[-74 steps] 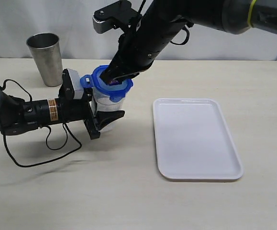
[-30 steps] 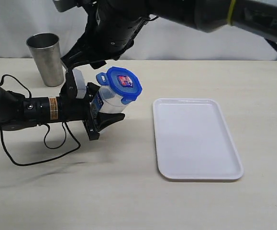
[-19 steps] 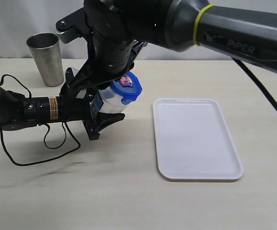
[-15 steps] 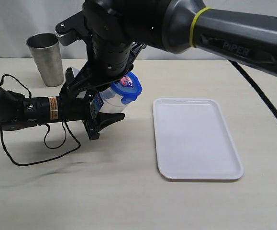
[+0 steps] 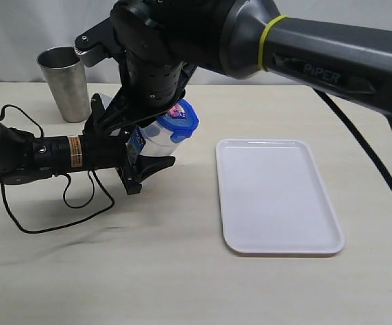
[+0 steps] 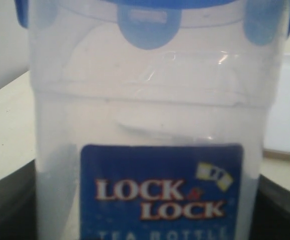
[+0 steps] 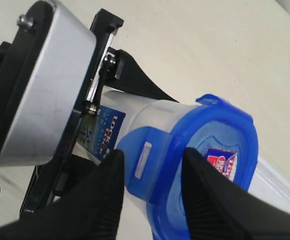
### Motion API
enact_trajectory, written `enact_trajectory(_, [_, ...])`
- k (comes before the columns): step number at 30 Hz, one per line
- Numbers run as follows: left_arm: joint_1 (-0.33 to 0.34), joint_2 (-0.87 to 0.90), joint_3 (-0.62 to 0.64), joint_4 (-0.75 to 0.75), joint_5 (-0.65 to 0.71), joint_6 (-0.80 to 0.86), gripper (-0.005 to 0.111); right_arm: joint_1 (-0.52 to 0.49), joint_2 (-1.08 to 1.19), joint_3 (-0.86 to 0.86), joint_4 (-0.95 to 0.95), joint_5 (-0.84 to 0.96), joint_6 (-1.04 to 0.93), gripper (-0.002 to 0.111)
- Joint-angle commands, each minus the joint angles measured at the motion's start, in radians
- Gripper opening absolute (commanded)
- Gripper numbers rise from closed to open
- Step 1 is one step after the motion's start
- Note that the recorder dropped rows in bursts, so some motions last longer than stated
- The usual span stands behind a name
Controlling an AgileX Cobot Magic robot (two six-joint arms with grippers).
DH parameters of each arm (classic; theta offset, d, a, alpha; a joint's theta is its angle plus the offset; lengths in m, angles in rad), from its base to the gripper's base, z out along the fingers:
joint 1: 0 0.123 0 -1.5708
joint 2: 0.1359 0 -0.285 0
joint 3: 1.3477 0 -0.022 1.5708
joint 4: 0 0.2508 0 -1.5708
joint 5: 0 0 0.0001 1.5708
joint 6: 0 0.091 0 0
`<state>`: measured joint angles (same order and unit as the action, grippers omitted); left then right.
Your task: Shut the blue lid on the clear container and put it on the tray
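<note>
The clear container (image 5: pixel 152 143) is tilted toward the tray, and my left gripper (image 5: pixel 148 154) is shut around its body. In the left wrist view its blue-printed label (image 6: pixel 161 192) shows at the bottom centre, with dark fingers (image 6: pixel 7 210) at both sides. The blue lid (image 5: pixel 181 120) sits on the container's rim, red-and-white sticker (image 7: pixel 220 159) facing outward. My right gripper (image 7: pixel 152 172) reaches across from above. One of its fingers presses on a flared snap tab (image 7: pixel 147 157) and the other on the lid's top. The white tray (image 5: pixel 277 196) lies flat to the right.
A tapered steel cup (image 5: pixel 66 82) stands at the back left, behind the left arm. A black cable (image 5: pixel 60 210) loops on the table below that arm. The big right arm (image 5: pixel 202 40) hangs over the container.
The right arm swung down over the lidded container and its jaws have widened over the lid. The left gripper kept holding the tilted container in place.
</note>
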<state>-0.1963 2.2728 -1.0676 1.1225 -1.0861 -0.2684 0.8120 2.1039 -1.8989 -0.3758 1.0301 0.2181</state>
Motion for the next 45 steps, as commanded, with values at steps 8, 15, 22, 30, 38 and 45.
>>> enact_trajectory(8, [-0.003,-0.012,-0.004,0.017,-0.048,0.003,0.0,0.048,0.099,0.018,-0.093,0.068,-0.071,0.025])
enact_trajectory(15, [-0.003,-0.012,-0.004,0.017,-0.049,0.003,0.0,0.048,0.097,0.014,-0.111,0.077,-0.069,0.023])
enact_trajectory(22, [-0.003,-0.012,-0.004,0.017,-0.049,0.005,0.0,0.042,0.05,-0.029,-0.058,0.052,-0.108,0.032])
enact_trajectory(30, [-0.003,-0.012,-0.004,0.017,-0.049,0.005,0.0,-0.037,-0.04,-0.055,0.167,0.043,-0.218,0.045])
enact_trajectory(38, [-0.003,-0.012,-0.004,0.017,-0.08,0.04,0.0,-0.116,-0.17,-0.051,0.408,0.013,-0.389,0.041])
enact_trajectory(45, [-0.003,-0.012,-0.004,0.017,-0.135,0.063,0.0,-0.148,-0.339,0.103,0.449,-0.1,-0.465,0.005])
